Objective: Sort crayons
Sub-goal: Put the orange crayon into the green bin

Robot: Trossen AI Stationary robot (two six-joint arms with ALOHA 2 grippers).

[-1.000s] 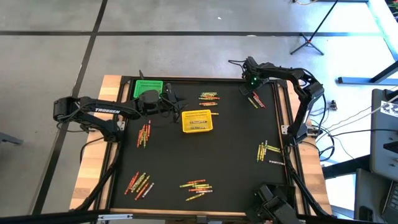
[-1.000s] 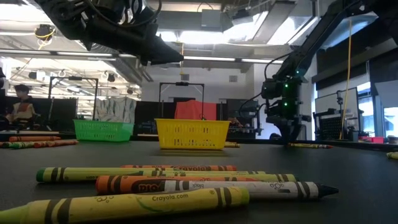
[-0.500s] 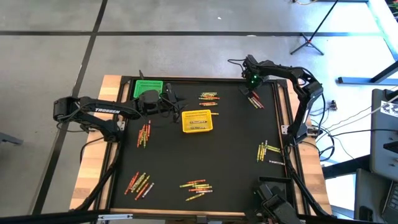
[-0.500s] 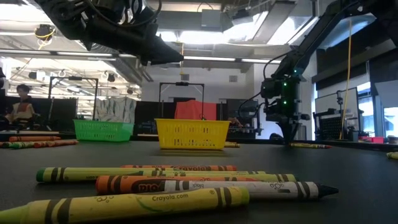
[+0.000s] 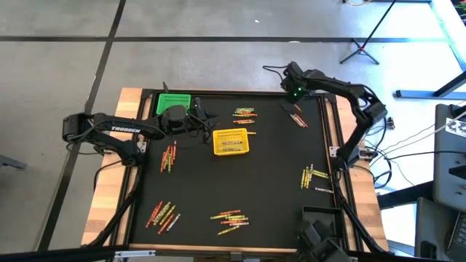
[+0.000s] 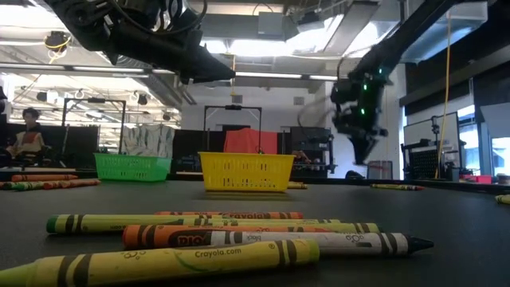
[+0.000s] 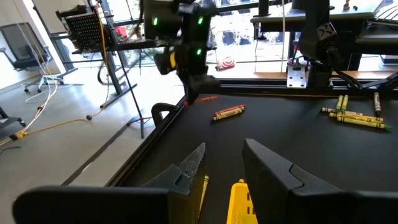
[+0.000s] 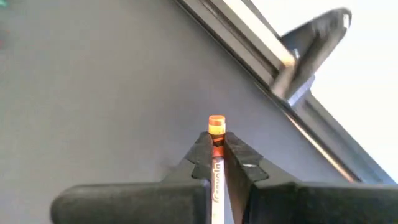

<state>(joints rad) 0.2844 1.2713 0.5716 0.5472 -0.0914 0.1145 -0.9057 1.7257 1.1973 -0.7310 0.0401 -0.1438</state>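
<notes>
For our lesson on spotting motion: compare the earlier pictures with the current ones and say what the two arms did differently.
The right hand closed on a thin orange crayon at the table's far right corner and lifted it off the black tabletop. The left hand stayed open, hovering by the yellow mesh basket; the baskets and other crayons kept their places.

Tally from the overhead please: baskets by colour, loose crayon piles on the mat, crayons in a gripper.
Green basket: 1
Yellow basket: 1
Crayon piles: 6
Orange crayon held in the right gripper: 1
Total: 9
</notes>
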